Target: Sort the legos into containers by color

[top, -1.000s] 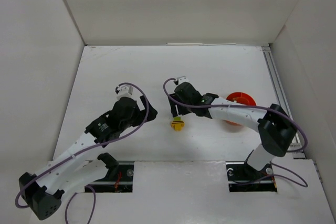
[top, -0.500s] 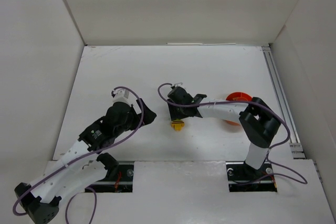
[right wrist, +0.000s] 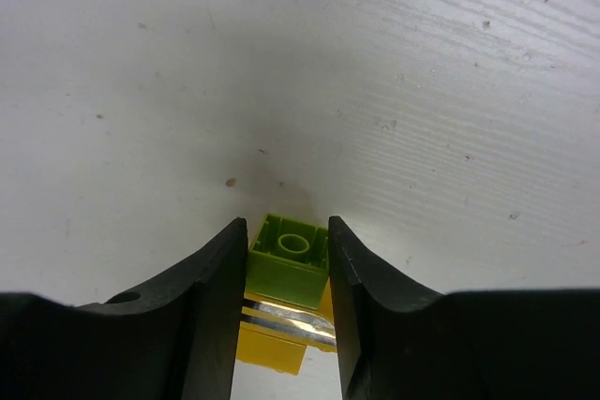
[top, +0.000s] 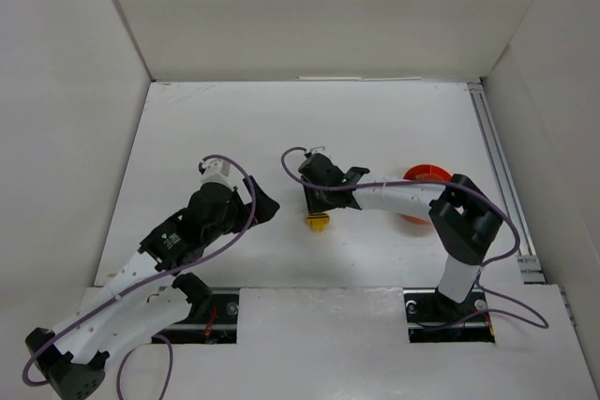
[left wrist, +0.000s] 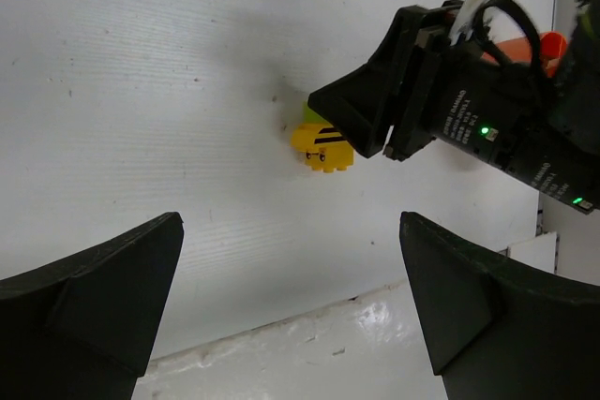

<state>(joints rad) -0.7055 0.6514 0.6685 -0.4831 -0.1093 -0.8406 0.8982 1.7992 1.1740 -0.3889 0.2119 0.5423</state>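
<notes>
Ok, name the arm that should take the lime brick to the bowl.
Right. The right pincer has fingers against both sides of the lime brick, and the orange bowl sits beside that arm. The left pincer hangs open, apart.

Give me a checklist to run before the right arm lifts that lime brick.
1. Grip: the right gripper touches both sides of the lime brick: ok.
2. Lime brick free of the yellow brick touching it: cannot tell; they may lift together.
3. The left gripper is open, empty and back from both bricks: ok.
4. The orange-red bowl is in sight beside the right arm: ok.
5. Bowl's compartments visible for choosing a color slot: not ok; the arm covers much of it.
</notes>
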